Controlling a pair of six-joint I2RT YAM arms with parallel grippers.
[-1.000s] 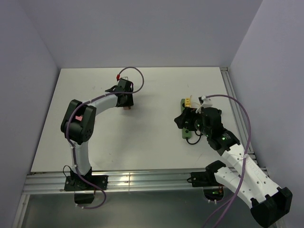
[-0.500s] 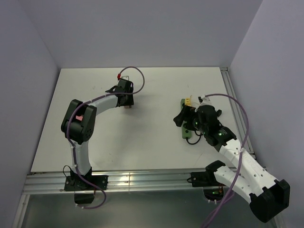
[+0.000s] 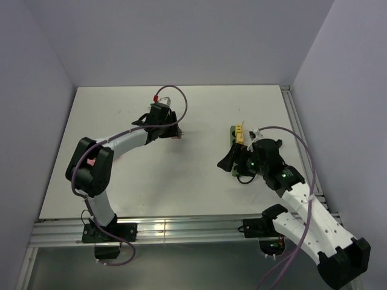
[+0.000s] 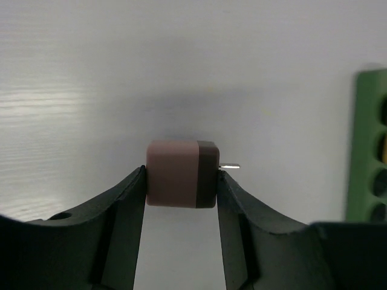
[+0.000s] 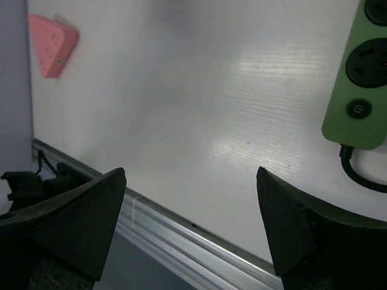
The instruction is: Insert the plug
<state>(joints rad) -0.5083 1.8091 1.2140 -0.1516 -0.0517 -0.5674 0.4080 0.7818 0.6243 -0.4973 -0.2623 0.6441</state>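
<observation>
The plug [image 4: 179, 174], a small pink block with a darker front face and a metal prong [image 4: 230, 166] pointing sideways, is clamped by its two flanks between the fingers of the left claw [image 4: 181, 182]. From the soft shadow beneath it, it is judged to be held clear of the desk [image 3: 121, 121]. In the top view it is seen over the middle of the desk, well apart from the green power strip [image 3: 233, 131], whose edge shows at the right of the left wrist view.

The right claw [image 5: 187, 211] is spread wide with nothing between its fingers, and is placed just beside the near end of the strip, where the switch and cable are.

The carrying step is judged to be in hand; insertion is not yet done. For the next move, the plug would have to be brought across to the strip, the prongs turned toward a free socket and lined up with its slots, then pressed in squarely. The strip may need to be steadied by the right claw.
</observation>
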